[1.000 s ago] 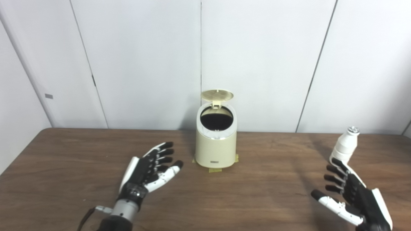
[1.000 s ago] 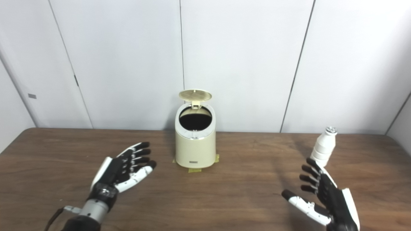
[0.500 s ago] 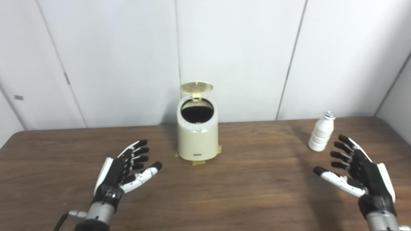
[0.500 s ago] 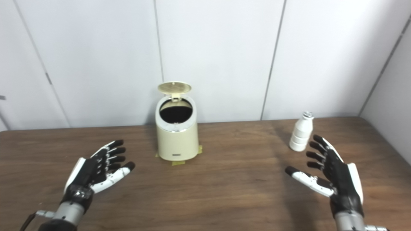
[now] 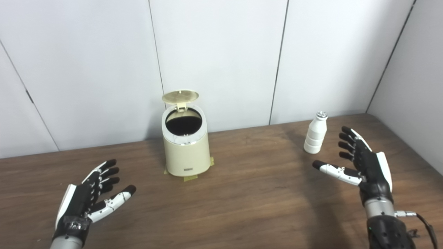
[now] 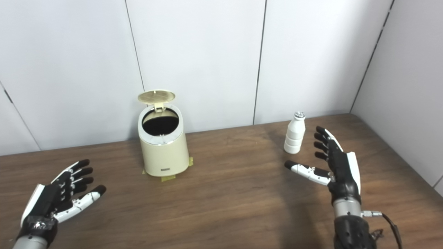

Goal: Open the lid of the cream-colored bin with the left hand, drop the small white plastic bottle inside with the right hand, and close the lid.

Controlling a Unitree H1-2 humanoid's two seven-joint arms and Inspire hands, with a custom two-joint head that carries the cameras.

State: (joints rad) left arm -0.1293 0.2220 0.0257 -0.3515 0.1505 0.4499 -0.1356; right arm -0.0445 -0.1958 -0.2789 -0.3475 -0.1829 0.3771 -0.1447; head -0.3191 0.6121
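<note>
Spread wide and empty, my right robot hand is hovering just beside the small white plastic bottle, palm turned toward it, thumb reaching out below and to its left, not touching it; my left robot hand is likewise hanging open and holding nothing, well apart from the cream-colored bin on the wooden surface; the bin is standing with its round lid tipped up at the back and its dark mouth showing, so I am judging the opening step done; the bottle is standing upright near the far right of the surface, well apart from the bin; I am expecting it to be light and fairly stiff, with smooth sides that may slip, and tall and narrow enough to topple at a nudge; I am planning to wrap fingers and thumb around its ribbed lower body, below the tapering neck and silvery cap, squeezing gently.
</note>
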